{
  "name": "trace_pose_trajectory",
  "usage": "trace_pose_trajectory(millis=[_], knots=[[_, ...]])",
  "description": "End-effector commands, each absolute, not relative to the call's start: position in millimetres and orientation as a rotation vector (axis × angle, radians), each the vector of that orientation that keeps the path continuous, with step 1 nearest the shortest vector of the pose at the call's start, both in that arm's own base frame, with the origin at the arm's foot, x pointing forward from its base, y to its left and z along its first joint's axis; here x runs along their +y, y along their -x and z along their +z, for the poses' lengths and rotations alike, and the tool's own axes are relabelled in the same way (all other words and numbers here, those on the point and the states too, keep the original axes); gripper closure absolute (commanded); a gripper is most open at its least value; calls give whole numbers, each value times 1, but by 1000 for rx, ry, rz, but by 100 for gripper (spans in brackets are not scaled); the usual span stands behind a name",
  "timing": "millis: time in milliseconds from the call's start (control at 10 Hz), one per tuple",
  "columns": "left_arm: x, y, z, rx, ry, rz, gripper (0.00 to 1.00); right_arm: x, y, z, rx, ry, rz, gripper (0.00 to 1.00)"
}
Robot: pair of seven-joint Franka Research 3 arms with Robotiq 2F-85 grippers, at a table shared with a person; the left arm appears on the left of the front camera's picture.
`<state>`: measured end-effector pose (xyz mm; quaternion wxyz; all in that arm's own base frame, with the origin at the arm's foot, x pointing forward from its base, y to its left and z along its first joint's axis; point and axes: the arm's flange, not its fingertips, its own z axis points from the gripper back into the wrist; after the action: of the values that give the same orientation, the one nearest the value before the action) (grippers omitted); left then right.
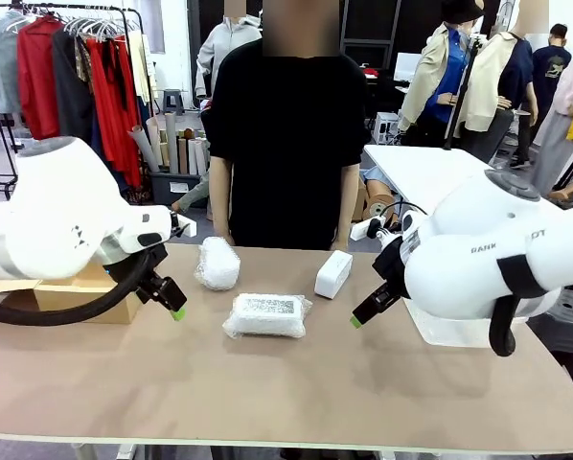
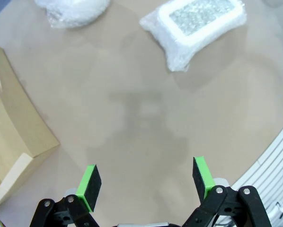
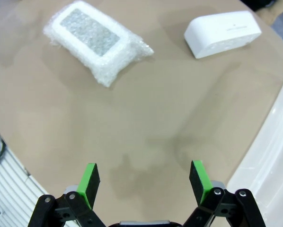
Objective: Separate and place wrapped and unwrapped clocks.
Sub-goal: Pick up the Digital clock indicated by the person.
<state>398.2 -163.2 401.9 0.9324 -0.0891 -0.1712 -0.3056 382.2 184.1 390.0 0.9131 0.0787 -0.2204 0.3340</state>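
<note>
Tan table point(image 1: 267, 393) spans foreground. Clothes rack point(image 1: 68, 13) with red garments point(image 1: 109, 81) at 10 o'clock; white table point(image 1: 430, 172) at 2 o'clock.

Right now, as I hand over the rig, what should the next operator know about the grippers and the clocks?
Left gripper: open, empty, hovering over the table beside the cardboard box.
Right gripper: open, empty, above the table by the white tray.
Rounded wrapped clock, flat wrapped clock and bare clock lie mid-table, apart from each other.
Done: nothing sorted yet.
Left: pick and place all three.
</note>
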Motion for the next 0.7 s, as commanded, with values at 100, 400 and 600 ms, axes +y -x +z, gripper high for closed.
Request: trace_pose_trajectory(millis=[100, 400, 600], knots=[[-141, -409, 427, -429, 331, -698, 0, 166, -392, 422, -421, -312, 789, 0], [-108, -428, 449, -530, 425, -798, 0, 146, -402, 457, -457, -436, 904, 0], [-92, -443, 459, -578, 470, -838, 0, 130, -417, 468, -479, -451, 974, 0]])
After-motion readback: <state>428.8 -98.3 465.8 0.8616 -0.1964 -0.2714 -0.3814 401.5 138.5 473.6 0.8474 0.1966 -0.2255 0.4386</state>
